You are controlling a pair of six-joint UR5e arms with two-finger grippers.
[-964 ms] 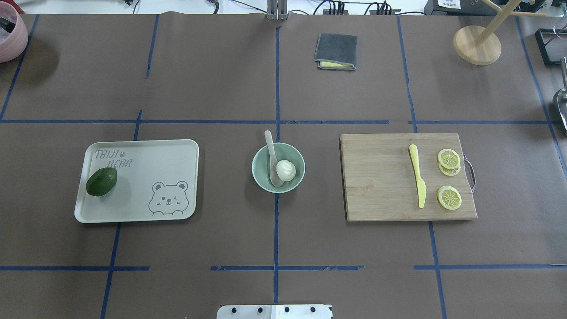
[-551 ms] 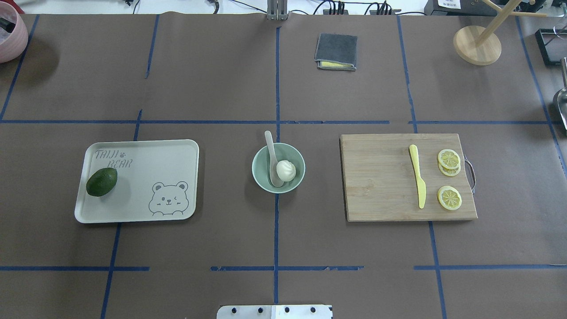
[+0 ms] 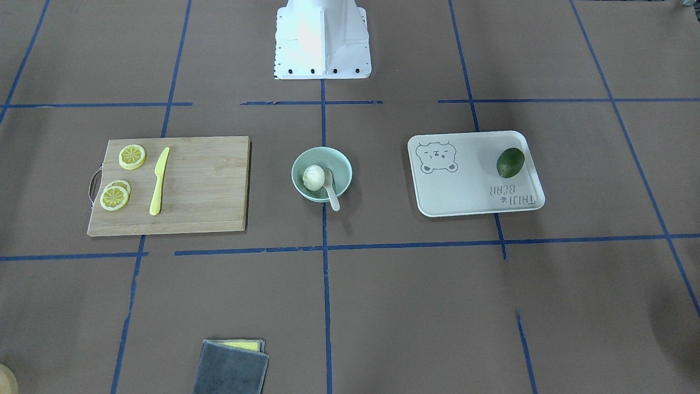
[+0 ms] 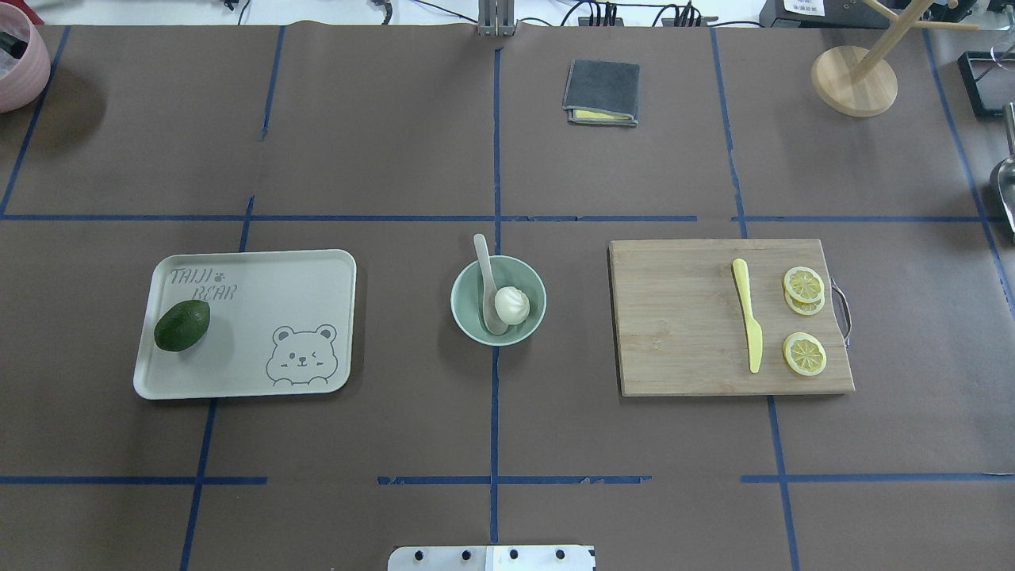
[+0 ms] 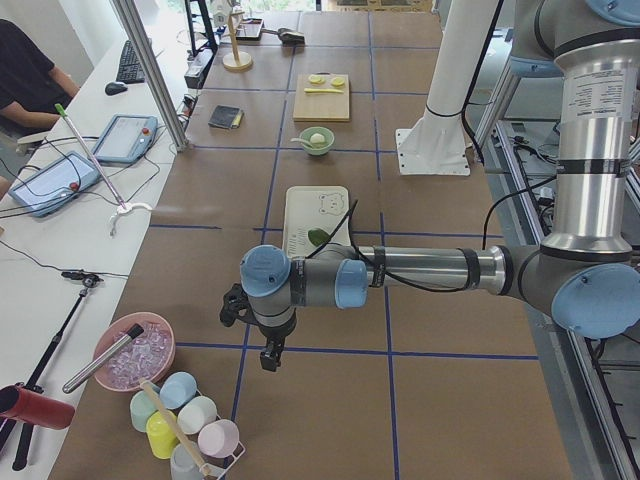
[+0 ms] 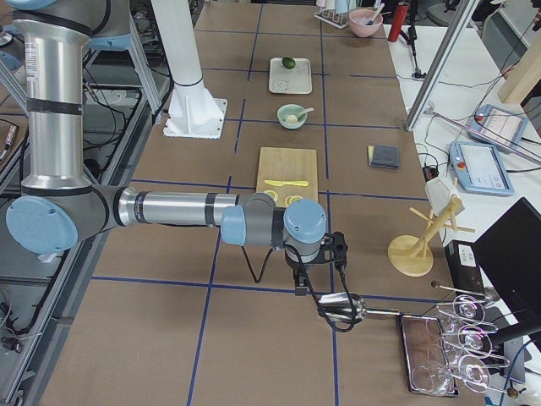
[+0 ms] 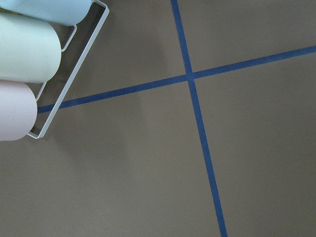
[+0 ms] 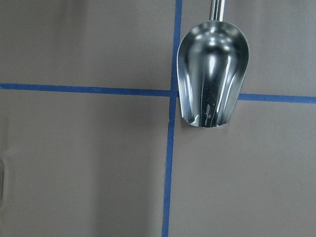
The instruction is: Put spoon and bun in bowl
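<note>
The mint-green bowl (image 4: 468,305) stands at the table's centre. The white bun (image 4: 511,304) lies inside it. The off-white spoon (image 4: 484,274) has its scoop in the bowl beside the bun, and its handle leans over the far rim. The front-facing view shows the bowl (image 3: 340,164), bun (image 3: 313,178) and spoon (image 3: 332,197) the same way. My left gripper (image 5: 268,358) hangs over the table's left end, far from the bowl, and I cannot tell whether it is open or closed. My right gripper (image 6: 300,286) hangs over the right end near a metal scoop (image 8: 212,74), and whether it is open is also unclear.
A pale tray (image 4: 317,270) with a green avocado (image 4: 181,325) lies left of the bowl. A wooden board (image 4: 682,317) with a yellow knife (image 4: 748,325) and lemon slices (image 4: 804,353) lies right. A grey cloth (image 4: 602,91) and wooden stand (image 4: 854,79) sit at the back. Cups in a rack (image 7: 24,54) are below my left wrist.
</note>
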